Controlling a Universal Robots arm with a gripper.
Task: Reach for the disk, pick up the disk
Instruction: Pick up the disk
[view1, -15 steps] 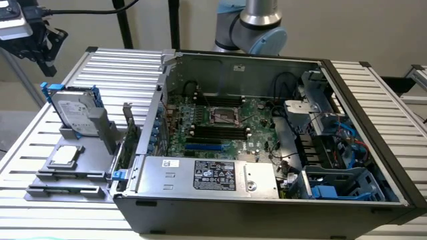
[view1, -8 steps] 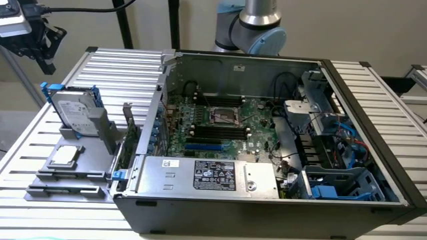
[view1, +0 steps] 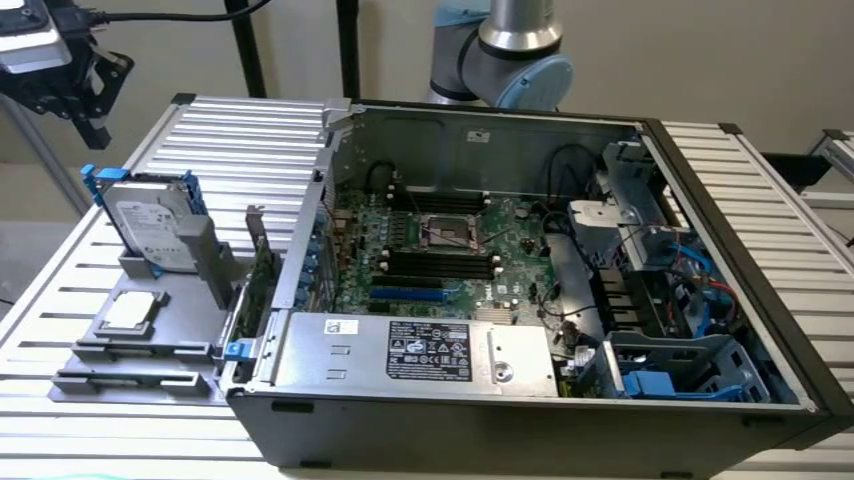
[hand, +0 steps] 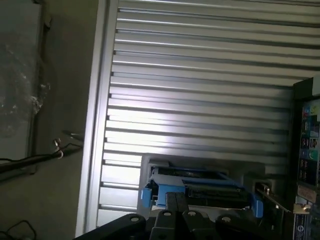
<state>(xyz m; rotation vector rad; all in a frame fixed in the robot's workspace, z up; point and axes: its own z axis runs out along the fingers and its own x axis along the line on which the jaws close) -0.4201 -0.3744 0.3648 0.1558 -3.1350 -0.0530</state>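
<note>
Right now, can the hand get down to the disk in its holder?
Probably yes: the hand hangs above the disk, whose top edge stands free above the grey holder, with nothing between them. The hand is shut, though, so it could not straddle the disk.

1. No word, brand or number could be read anywhere in either view.
2. The disk (view1: 150, 228) carried a white label (view1: 138, 216) with dark print, and it was too fine to read.
3. The grey metal box (view1: 327, 360) inside the computer case (view1: 534, 430) bore a black-and-white sticker (view1: 430, 352). Its rows of print and small marks, perhaps approval signs, were illegible.
4. A small white sticker (view1: 344, 326) on the same box showed dark lines only.
</note>
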